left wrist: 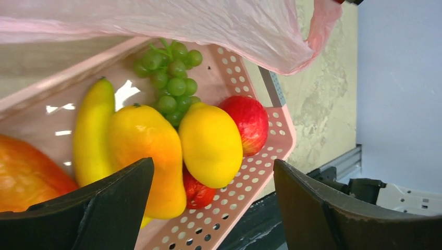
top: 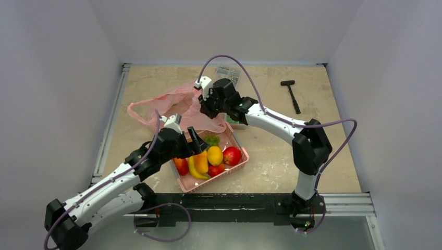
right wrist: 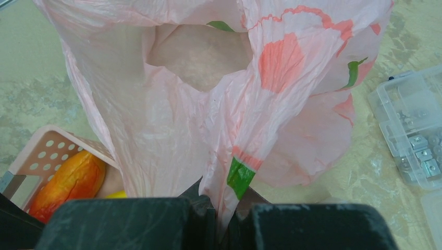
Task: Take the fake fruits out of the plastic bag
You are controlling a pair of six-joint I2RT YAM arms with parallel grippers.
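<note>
The pink plastic bag [top: 172,104] hangs crumpled from my right gripper [top: 207,107], which is shut on a pinched fold of it [right wrist: 234,177] just beyond the basket. No fruit shows through the bag [right wrist: 172,120]. The fake fruits lie in the pink perforated basket [top: 208,183]: grapes [left wrist: 172,73], banana [left wrist: 94,130], yellow-orange piece [left wrist: 143,151], lemon [left wrist: 211,143], apple [left wrist: 250,122], small red piece [left wrist: 197,192], orange-red piece [left wrist: 26,172]. My left gripper [top: 195,143] hovers open and empty over the basket's left part; its fingers [left wrist: 104,208] straddle the fruits.
A clear plastic box of small hardware [top: 228,74] stands behind the bag; it also shows in the right wrist view [right wrist: 412,135]. A black hammer [top: 291,94] lies at the back right. The bag's edge [left wrist: 208,26] drapes over the basket's far rim.
</note>
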